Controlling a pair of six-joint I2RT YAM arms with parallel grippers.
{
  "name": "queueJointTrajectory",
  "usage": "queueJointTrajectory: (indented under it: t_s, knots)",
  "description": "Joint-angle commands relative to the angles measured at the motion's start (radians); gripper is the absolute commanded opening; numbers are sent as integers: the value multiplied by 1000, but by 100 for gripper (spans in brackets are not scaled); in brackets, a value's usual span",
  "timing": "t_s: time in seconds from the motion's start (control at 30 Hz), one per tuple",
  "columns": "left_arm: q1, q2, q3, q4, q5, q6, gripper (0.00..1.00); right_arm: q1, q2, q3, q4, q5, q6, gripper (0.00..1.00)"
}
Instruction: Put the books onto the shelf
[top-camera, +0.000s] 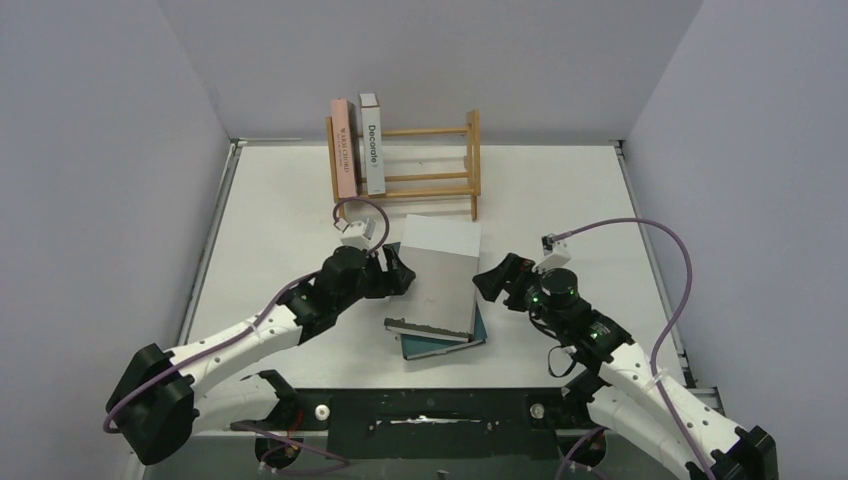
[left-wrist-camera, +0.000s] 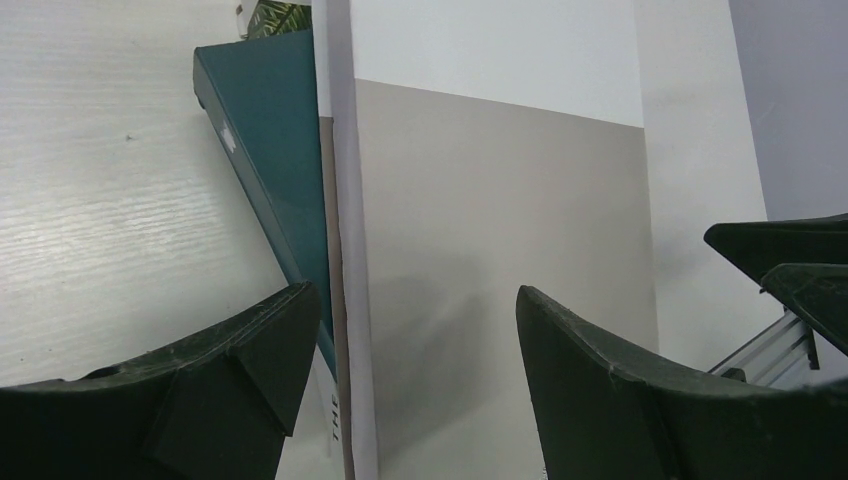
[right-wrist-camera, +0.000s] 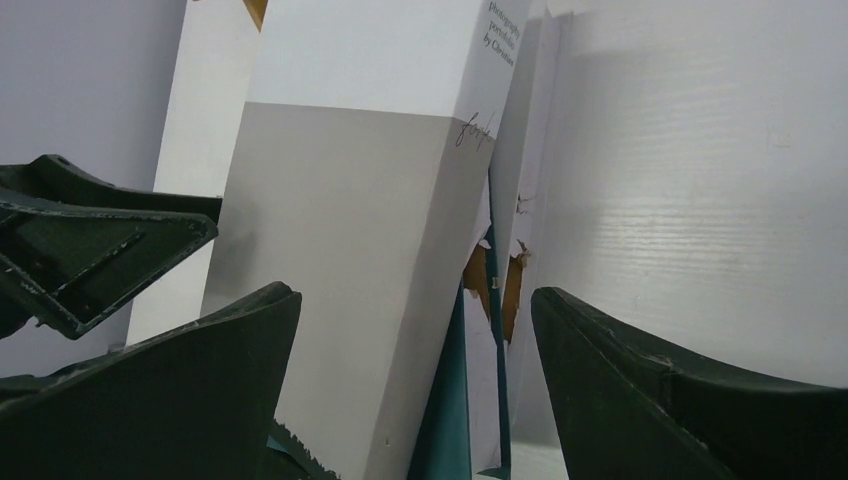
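The left jaws and right jaws both stand open, one just beside each side edge of the grey book. It lies on the teal book in the middle of the surface. Beyond, the shelf holds the pink book and the "Decorate" book upright at its left end.

The shelf is pale unpainted wood; the grey book has a smooth matt cover; the counter is white with fine grain.

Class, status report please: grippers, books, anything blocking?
Left gripper and right gripper open, flanking grey book. Pink book, Decorate book on shelf. Nothing blocking.
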Motion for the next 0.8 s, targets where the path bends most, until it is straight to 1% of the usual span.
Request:
queueJointTrajectory:
  t_s: [0.0, 0.2, 0.5, 0.77]
  knots:
    - [8, 23, 50, 85, 44, 3, 72, -41, 4, -39, 174, -155, 42, 90]
    - [10, 69, 85, 106, 83, -2, 72, -90, 39, -100, 290, -257, 79, 90]
    - [5, 150, 94, 200, 170, -31, 71, -120, 98, -146, 379, -306, 87, 91]
    - [-22, 181, 103, 231, 175, -42, 70, -170, 153, -202, 482, -361, 102, 91]
